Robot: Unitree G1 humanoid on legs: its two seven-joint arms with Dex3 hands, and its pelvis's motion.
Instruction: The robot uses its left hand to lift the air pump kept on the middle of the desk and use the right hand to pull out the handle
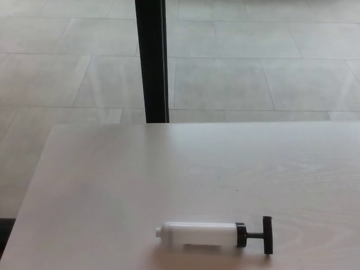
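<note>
An air pump (202,234) lies on its side on the pale wooden desk (169,180), near the front edge in the head view. Its white cylinder points left with a small nozzle at the left end. A black collar and a black T-handle (266,234) sit at the right end, with a short stretch of rod showing between them. Neither of my hands shows in the picture.
The desk's far edge runs across the middle of the picture and its left edge slants down to the lower left. Beyond it is a light tiled floor. A black vertical post (152,59) stands behind the desk's far edge.
</note>
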